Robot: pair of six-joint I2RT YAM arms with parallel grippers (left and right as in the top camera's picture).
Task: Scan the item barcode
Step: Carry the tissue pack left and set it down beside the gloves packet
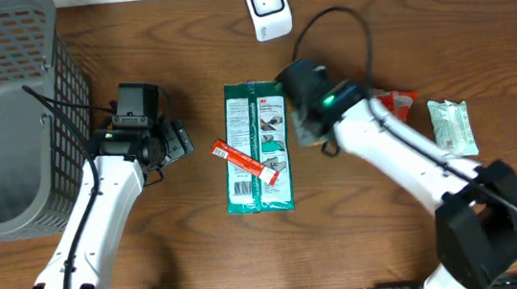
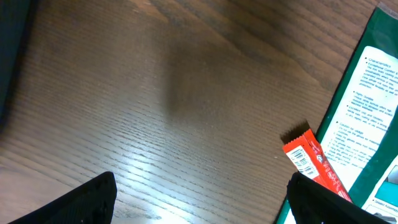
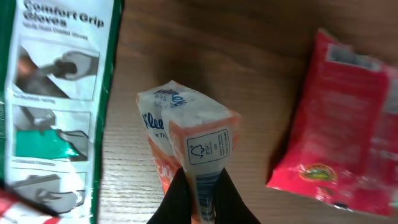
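**Tissue pack pinched over the brown wood worktop**

The right end effector (image 3: 198, 194) is shut tight on one end of a tissue pack (image 3: 186, 130) over the shiny wooden worktop (image 3: 261, 74). A green glove pack (image 3: 56, 93) lies to its left and a red packet (image 3: 336, 137) to its right. The white scanner (image 1: 266, 7) stands beyond it. The left end effector (image 2: 202, 200) is spread wide and holds nothing. A grey basket (image 1: 69, 78) sits to its left.

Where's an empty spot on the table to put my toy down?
Bare wood lies between the grey mesh basket and the white box scanner, and right of that scanner. It is crowded around the green glove packet and red snack bag.
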